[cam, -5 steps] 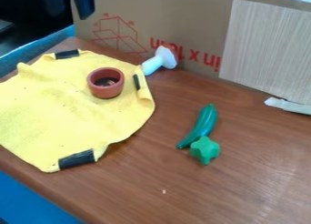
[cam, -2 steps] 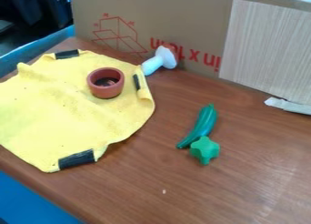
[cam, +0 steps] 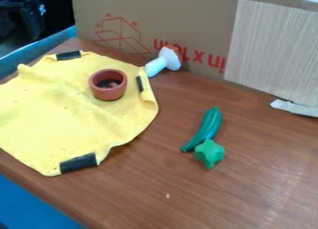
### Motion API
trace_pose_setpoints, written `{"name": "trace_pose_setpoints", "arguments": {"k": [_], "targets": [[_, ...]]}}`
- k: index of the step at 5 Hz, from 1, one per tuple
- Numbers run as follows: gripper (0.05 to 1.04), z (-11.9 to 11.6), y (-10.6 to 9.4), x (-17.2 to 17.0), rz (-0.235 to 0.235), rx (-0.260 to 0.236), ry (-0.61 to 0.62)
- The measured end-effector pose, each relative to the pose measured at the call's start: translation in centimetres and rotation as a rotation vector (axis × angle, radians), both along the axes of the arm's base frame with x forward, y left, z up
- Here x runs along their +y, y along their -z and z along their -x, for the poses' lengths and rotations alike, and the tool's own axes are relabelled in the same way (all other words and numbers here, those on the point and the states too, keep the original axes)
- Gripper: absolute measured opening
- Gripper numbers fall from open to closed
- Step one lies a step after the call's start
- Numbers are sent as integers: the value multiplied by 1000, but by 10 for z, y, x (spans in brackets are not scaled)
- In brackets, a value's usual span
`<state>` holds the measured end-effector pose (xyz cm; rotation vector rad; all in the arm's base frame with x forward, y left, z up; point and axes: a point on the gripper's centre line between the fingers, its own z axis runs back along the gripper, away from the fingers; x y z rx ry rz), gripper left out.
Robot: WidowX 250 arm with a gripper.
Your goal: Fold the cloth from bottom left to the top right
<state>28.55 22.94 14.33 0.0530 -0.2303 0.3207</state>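
Note:
A yellow cloth [cam: 62,116] lies spread on the left of the table, slightly rumpled, with black patches along its edges. Its lower corner, with one patch, is near the table's front edge, and its left side runs out of view. The right edge is a little curled. A brown-red pot [cam: 108,85] stands upright on the cloth's upper right part. At the top left corner, black parts of the arm and gripper [cam: 23,11] show against the dark background, beyond the table and apart from the cloth.
A white mushroom-shaped toy [cam: 163,62] touches or nearly touches the cloth's upper right edge. Right of centre lie a long green vegetable toy [cam: 206,129] and a green star-like piece [cam: 210,153]. A cardboard box [cam: 168,23] stands along the back, with a pale strip [cam: 294,108] at right.
The black arm parts at the top have shifted left, from beside the cardboard into the top left corner. The cloth, pot and toys have stayed put.

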Motion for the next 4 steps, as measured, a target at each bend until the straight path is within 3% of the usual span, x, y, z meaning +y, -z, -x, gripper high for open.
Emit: {"name": "trace_pose_setpoints", "arguments": {"k": [2, 4], "targets": [[1001, 21, 42, 26, -6, 101, -66], [1001, 48, 72, 47, -41, 125, -152]]}}
